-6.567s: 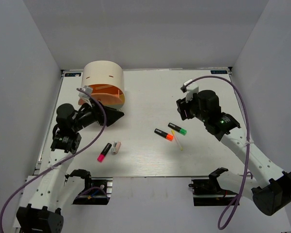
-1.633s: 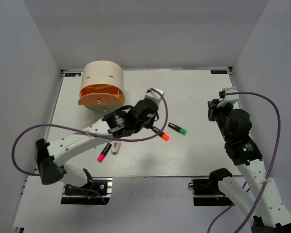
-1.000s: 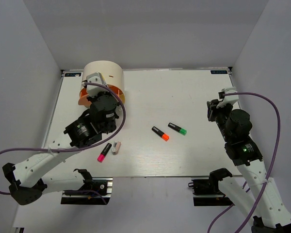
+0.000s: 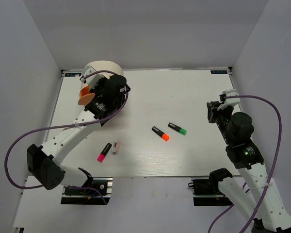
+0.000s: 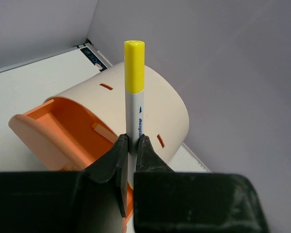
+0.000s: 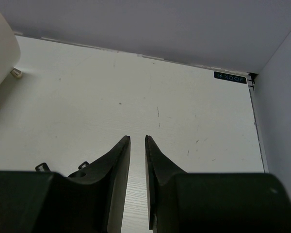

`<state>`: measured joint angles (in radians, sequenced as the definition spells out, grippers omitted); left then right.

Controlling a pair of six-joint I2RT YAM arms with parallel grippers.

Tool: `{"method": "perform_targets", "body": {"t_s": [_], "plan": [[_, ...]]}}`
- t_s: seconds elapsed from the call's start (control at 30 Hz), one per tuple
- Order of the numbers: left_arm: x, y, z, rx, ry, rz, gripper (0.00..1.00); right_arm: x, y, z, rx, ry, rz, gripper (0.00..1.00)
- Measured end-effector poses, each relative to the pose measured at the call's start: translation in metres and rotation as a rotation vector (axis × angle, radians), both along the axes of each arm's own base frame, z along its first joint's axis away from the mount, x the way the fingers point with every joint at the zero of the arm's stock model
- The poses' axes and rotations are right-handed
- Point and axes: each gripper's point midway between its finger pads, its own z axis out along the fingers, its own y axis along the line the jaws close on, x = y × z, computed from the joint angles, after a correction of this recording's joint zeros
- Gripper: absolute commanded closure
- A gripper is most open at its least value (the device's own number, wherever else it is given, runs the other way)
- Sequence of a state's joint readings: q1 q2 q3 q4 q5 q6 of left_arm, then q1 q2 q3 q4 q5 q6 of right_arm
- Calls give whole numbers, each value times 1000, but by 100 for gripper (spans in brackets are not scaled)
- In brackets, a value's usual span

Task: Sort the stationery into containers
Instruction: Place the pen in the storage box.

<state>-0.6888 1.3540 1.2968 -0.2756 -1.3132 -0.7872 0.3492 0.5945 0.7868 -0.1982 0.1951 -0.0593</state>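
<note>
My left gripper [image 5: 132,138] is shut on a thin cream stick with a yellow tip [image 5: 134,97], held upright just above the open orange drawer [image 5: 53,136] of the cream cylindrical box [image 5: 165,104]. From above, the left gripper [image 4: 99,94] sits against the box [image 4: 102,68], beside the drawer [image 4: 85,95]. On the table lie an orange-capped highlighter [image 4: 160,133], a green-capped one [image 4: 177,128], a pink-capped one [image 4: 105,152] and a stubby white-pink piece [image 4: 116,147]. My right gripper [image 6: 137,138] hangs over bare table at the right [image 4: 214,112], its jaws slightly apart and empty.
The white table [image 4: 184,92] is walled on three sides by grey panels. The box's small feet [image 6: 14,73] show at the left of the right wrist view. The left arm's purple cable [image 4: 19,141] loops over the table's left edge.
The left arm has swung farther back, carrying the yellow-tipped stick up beside the box and over the orange drawer. The right arm has moved up and to the right, away from the highlighters.
</note>
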Motion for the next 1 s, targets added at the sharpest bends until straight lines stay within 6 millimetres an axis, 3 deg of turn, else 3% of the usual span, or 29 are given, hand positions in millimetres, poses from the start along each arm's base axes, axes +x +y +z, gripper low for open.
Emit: {"method": "perform_targets", "body": {"t_s": [0.47,0.6,0.7,0.83,1.0], "plan": [[32,4,-56,-26,98,5,100,-1,2,-4,-1,2,8,75],[32,5,-61,-37,109,3,88,-1,3,-4,-1,2,13,75],[31,5,-64,-45,115,2,71,-1,4,-4,-1,1,15,75],[31,4,-69,-52,125,-7,57,-2,5,-3,1,-4,19,75],[30,3,-72,-54,133,-12,52,-2,5,-1,3,-10,19,75]]}}
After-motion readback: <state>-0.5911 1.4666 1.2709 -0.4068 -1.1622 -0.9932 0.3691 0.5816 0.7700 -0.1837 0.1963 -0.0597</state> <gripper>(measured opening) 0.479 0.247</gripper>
